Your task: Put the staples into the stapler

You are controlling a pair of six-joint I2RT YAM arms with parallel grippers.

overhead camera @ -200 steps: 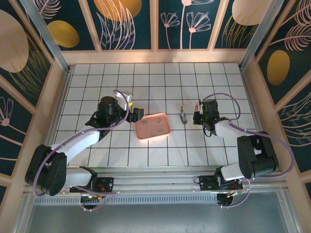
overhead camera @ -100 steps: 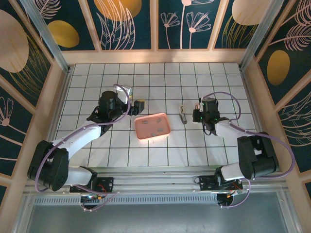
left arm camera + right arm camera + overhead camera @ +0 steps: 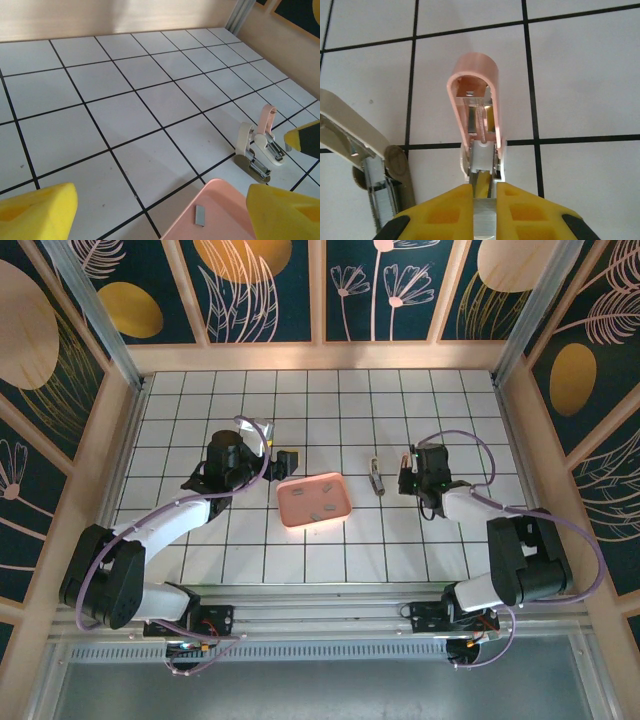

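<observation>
The stapler (image 3: 477,125) has a pink lid swung up and its metal staple channel exposed. My right gripper (image 3: 485,200) is shut on its rear end, fingers tight on the metal rail. The left wrist view shows this stapler (image 3: 270,142) standing on the tiles beyond the tray. The staples (image 3: 328,486) lie as small grey strips in the pink tray (image 3: 297,510); one strip (image 3: 200,216) rests near the tray's (image 3: 225,200) far corner. My left gripper (image 3: 160,220) is open, empty, just past that corner. From above, it (image 3: 286,458) sits left of the tray and the right gripper (image 3: 403,476) right of it.
A second small stapler (image 3: 370,160) with a beige lid and olive base lies open right beside the held one, also seen as a beige stapler (image 3: 250,155) from the left wrist and a grey sliver (image 3: 377,478) from above. Wooden walls ring the white tiled floor.
My left gripper has drawn back from the tray's left corner, toward the far side of the table, staying open. The right gripper has kept its grip and place.
</observation>
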